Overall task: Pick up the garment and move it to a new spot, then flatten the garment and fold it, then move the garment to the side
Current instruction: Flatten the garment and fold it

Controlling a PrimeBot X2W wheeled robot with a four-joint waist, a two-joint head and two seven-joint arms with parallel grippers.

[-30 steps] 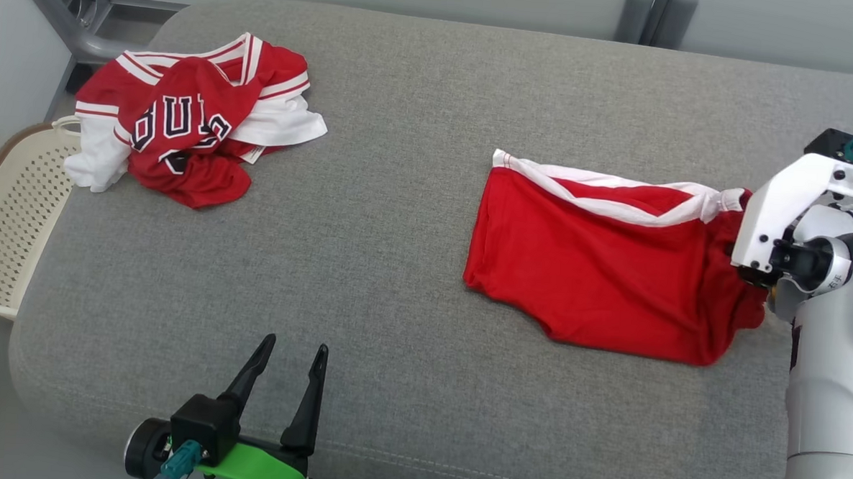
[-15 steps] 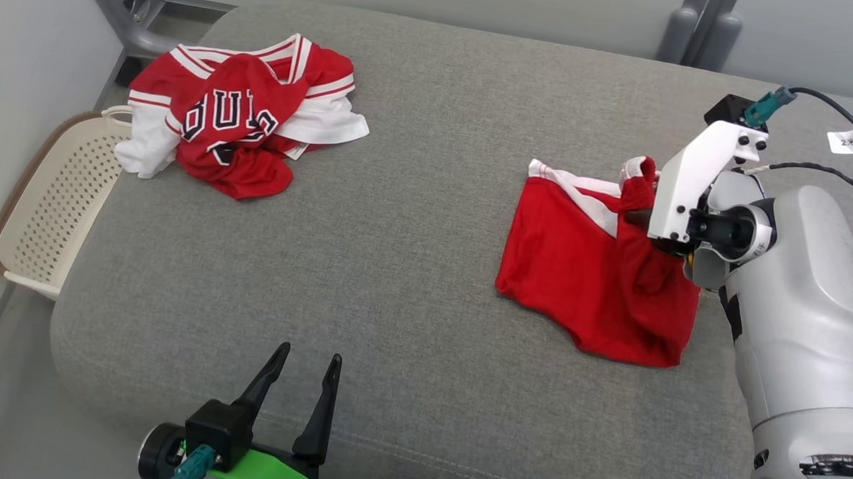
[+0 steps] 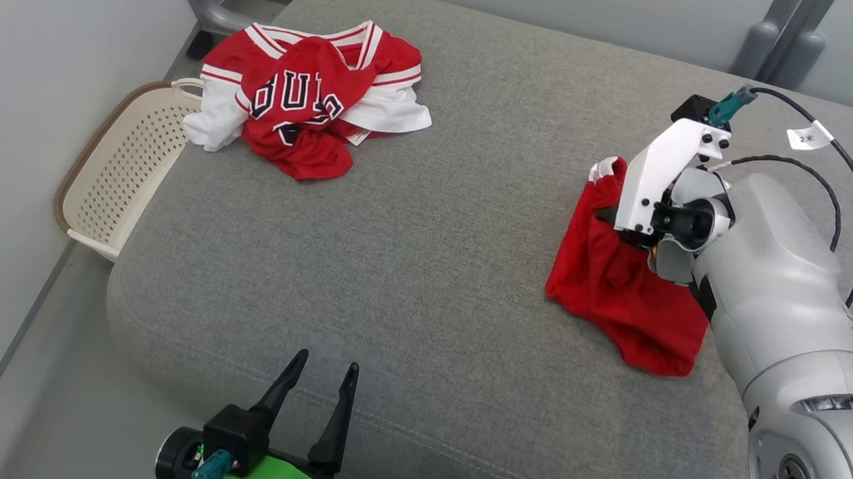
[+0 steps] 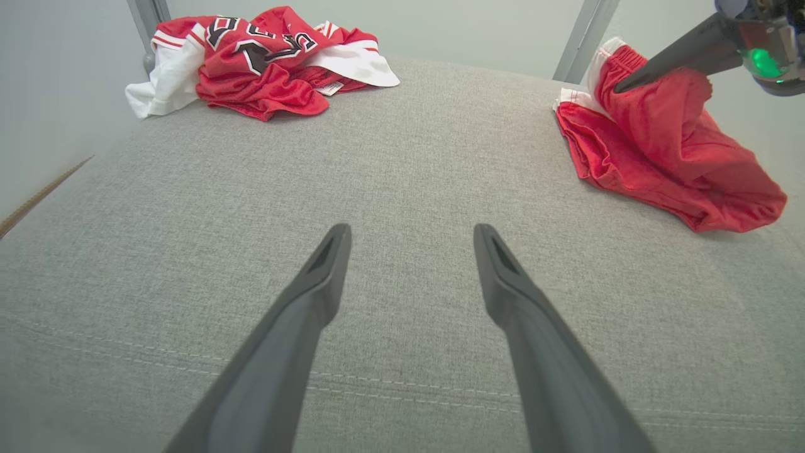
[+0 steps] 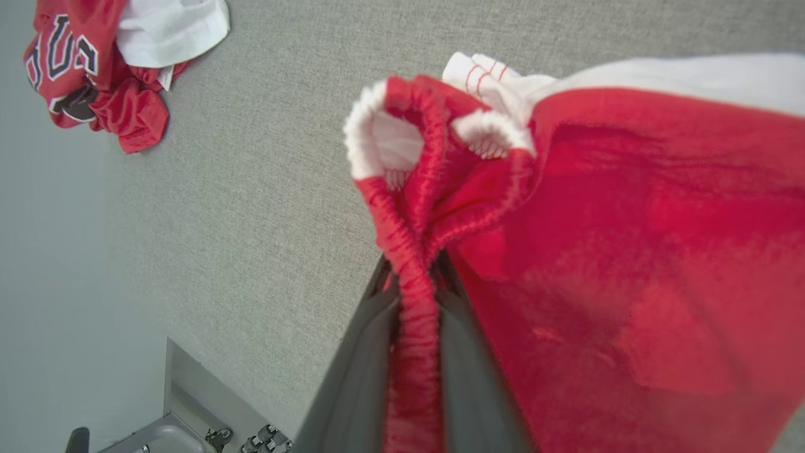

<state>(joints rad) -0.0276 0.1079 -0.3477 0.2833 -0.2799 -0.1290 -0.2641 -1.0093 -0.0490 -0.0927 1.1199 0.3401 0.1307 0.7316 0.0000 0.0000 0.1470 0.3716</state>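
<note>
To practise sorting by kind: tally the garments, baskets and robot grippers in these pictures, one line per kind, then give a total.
Garments: 2 (red shorts, crumpled red-and-white jersey)
Baskets: 1 (cream perforated basket)
Grippers: 2 (left gripper, right gripper)
Total: 5

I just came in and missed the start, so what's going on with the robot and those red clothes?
The right tool is shut on the waistband of the red shorts, holding that edge up while the rest lies on the grey cushion. The left tool is open and empty near the front edge. A crumpled jersey lies at the far left.
</note>
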